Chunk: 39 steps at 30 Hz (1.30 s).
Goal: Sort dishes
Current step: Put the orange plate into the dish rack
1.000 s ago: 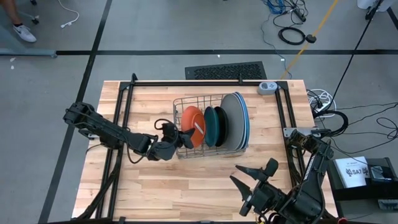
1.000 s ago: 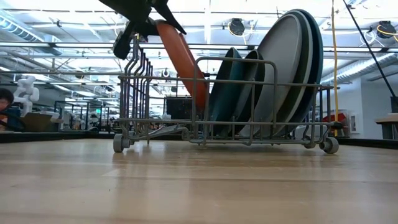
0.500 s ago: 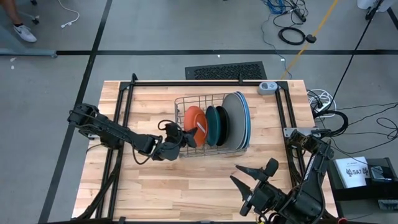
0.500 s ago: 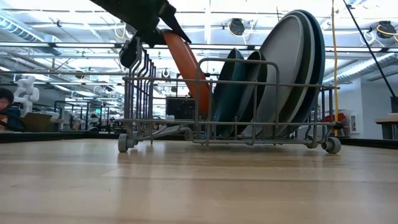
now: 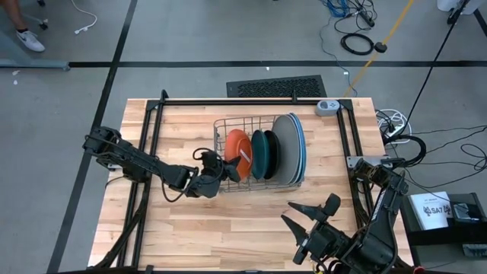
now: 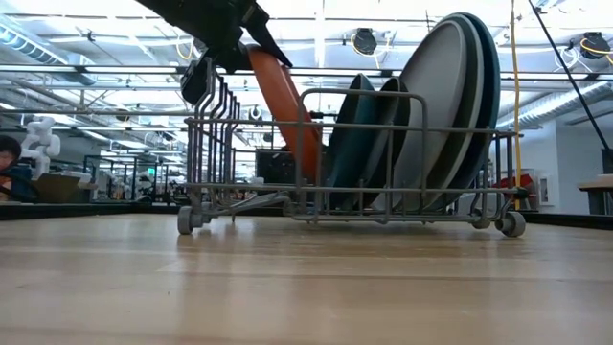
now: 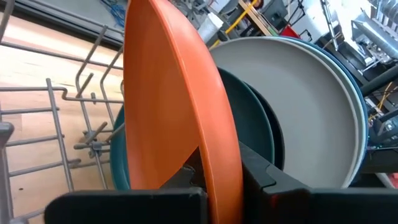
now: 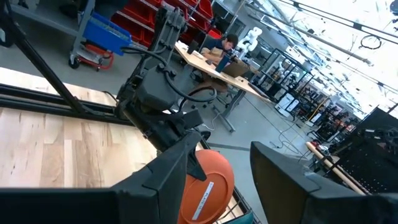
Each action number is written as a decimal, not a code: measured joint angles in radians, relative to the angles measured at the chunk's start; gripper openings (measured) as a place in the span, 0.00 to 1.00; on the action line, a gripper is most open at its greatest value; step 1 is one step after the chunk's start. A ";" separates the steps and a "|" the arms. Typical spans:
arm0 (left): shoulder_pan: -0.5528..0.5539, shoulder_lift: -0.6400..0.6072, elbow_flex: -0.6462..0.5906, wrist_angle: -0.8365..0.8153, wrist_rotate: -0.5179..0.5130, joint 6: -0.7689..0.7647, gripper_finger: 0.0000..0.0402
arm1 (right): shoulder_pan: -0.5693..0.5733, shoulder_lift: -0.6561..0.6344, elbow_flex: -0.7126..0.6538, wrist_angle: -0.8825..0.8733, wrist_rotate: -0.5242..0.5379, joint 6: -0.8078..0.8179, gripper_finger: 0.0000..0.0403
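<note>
A wire dish rack (image 5: 259, 181) stands at the table's middle and holds the plates on edge. From left to right they are an orange plate (image 5: 237, 148), a dark teal one (image 5: 257, 154), a black one (image 5: 271, 158), a grey one (image 5: 283, 144) and blue ones (image 5: 299, 148). My left gripper (image 5: 228, 169) is at the rack's near left, shut on the orange plate (image 7: 168, 106). My right gripper (image 5: 303, 219) is open and empty near the table's near right edge. My left gripper pinches the orange plate's rim (image 7: 219, 163) between its two fingers (image 7: 264, 177), at the plate's upper near side. The fingers come level from the table's left, across the rim. The plate (image 6: 283, 101) stands tilted, its top leaning left and its lower edge down in the rack.
The rack's left part has bare upright wires (image 6: 215, 134). A black metal frame (image 5: 152, 129) runs along the table's left, far and right sides. A small grey device (image 5: 327, 107) sits at the far right corner. Bare wood lies in front of the rack.
My left gripper has gone down a little, staying shut on the orange plate. The plate's top has gone down slightly with it; its lower edge has stayed in the rack.
</note>
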 joint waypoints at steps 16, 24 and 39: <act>0.003 -0.013 0.009 -0.079 -0.021 -0.052 0.08 | -0.018 0.000 0.000 0.000 -0.005 -0.007 0.42; 0.052 0.006 0.010 -0.104 0.032 -0.070 0.08 | -0.039 0.000 0.000 0.000 -0.012 -0.005 0.42; 0.079 0.011 0.007 0.085 0.110 0.139 0.30 | -0.050 0.000 0.000 0.000 -0.039 -0.002 0.42</act>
